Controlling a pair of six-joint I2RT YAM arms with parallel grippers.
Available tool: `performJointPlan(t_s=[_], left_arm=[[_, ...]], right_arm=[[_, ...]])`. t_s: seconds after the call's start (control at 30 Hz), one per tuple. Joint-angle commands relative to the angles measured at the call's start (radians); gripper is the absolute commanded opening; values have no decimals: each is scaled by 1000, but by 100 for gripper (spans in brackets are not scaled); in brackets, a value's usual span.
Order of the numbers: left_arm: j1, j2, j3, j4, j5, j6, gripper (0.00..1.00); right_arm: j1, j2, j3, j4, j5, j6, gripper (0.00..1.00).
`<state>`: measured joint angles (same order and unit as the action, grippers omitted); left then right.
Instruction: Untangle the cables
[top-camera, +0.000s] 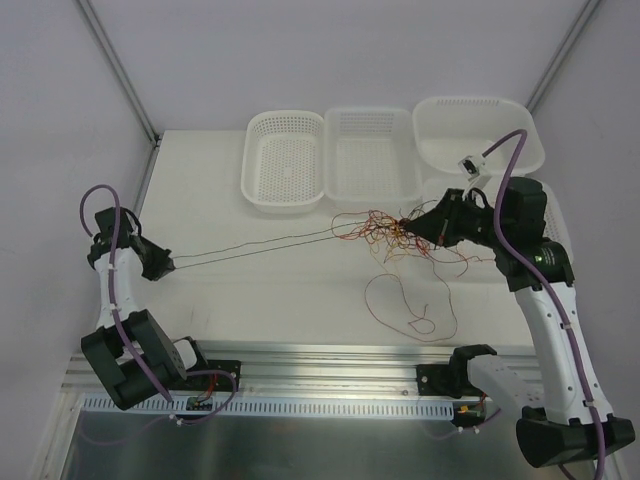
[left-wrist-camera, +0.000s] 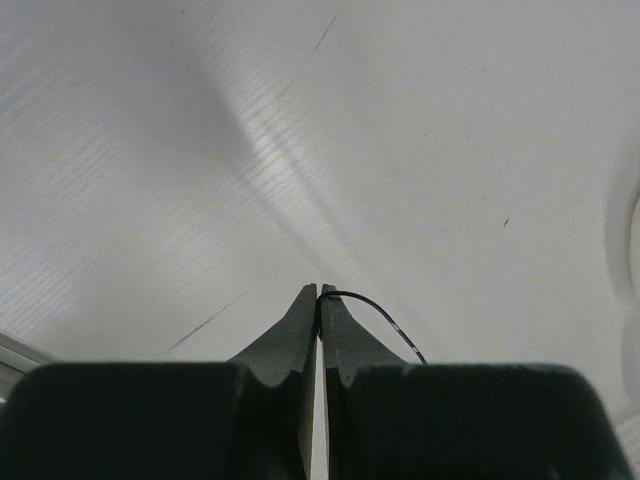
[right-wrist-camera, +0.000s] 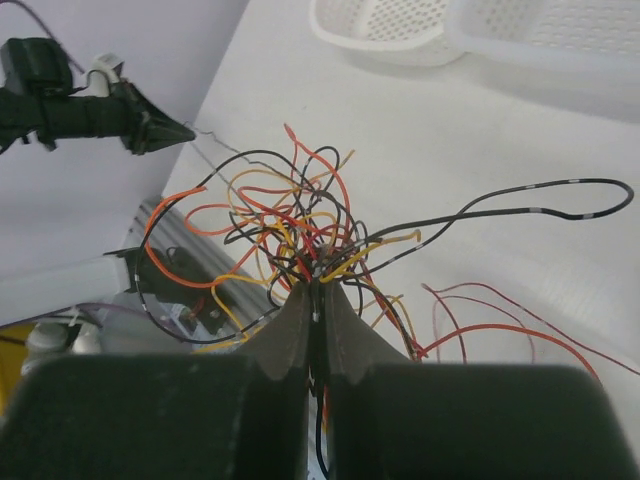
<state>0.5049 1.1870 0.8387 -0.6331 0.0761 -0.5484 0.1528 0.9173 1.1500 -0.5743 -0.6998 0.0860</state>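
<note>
The cables form a tangled clump (top-camera: 385, 232) of red, orange, yellow and black wires right of the table's middle, with loose dark red loops (top-camera: 410, 300) trailing toward the near edge. My right gripper (top-camera: 412, 227) is shut on the clump; in the right wrist view the wires (right-wrist-camera: 290, 225) fan out from its tips (right-wrist-camera: 318, 285). My left gripper (top-camera: 170, 264) at the far left is shut on a bend of black cable (top-camera: 260, 243), with two strands stretched from the clump. In the left wrist view that black cable (left-wrist-camera: 375, 312) leaves the shut tips (left-wrist-camera: 319, 293).
Three white baskets stand at the back: a perforated one (top-camera: 287, 160), a middle one (top-camera: 372, 152) and a larger tub (top-camera: 478, 132) at the right. A metal rail (top-camera: 330, 375) runs along the near edge. The table's left edge (top-camera: 150, 180) lies near my left gripper.
</note>
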Motion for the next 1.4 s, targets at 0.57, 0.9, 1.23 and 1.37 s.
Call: performJointPlan(t_s=[0.57,0.9,1.23,1.37], left_arm=[[-252,-263,-150,162,163,137,78],[-665,-363,-89,170,369,165,93],[-1097,-62,123,200,146,341,91],[-1166,43,192,205,151,390,83]], right_arm=[[418,265,-67,114,379,-81,1],[478,341,-39,106,393,-138,1],[551,347,-15,93,411,-195,1],[556,341,-7,90,414,-195,1]])
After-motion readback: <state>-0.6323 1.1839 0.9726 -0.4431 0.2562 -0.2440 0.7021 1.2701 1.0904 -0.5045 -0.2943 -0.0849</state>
